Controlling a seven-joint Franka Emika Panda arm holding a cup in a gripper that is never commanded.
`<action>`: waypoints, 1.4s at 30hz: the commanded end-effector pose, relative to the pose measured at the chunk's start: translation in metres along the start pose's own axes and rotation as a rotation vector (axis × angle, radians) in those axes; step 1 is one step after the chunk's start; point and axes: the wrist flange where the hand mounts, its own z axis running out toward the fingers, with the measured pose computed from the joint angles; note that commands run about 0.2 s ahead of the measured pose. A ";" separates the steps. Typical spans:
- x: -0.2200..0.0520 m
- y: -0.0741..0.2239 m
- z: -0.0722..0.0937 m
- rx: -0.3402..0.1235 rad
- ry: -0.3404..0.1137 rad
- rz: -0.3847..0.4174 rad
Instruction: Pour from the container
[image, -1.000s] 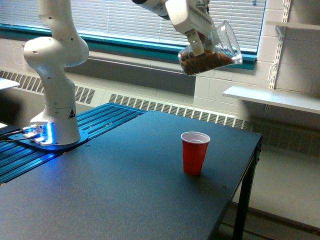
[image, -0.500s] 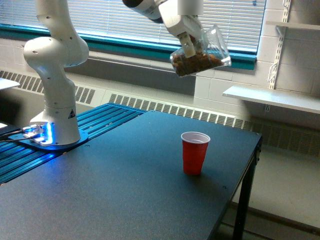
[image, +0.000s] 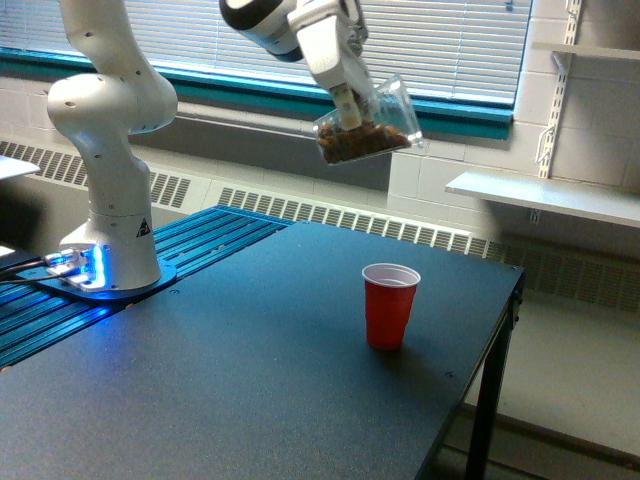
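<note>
The dark table (image: 250, 380) filled the lower part of the exterior view, with the white arm (image: 105, 150) rising from its blue-lit base at the exterior view's left and reaching across in front of the window blinds (image: 440, 40). High above the table, the tool (image: 347, 98) was closed on the container (image: 368, 128), a clear cup tipped far over with its rim toward the exterior view's right and brown bits lying along its lower side. The red cup (image: 389, 305) stood upright on the table, below the container and slightly to the exterior view's right, well apart from it.
</note>
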 end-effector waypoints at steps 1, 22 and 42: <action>-0.027 -0.011 -0.006 0.023 0.002 -0.059; -0.118 -0.037 0.002 0.017 -0.063 -0.185; -0.161 -0.052 0.026 -0.046 -0.120 -0.230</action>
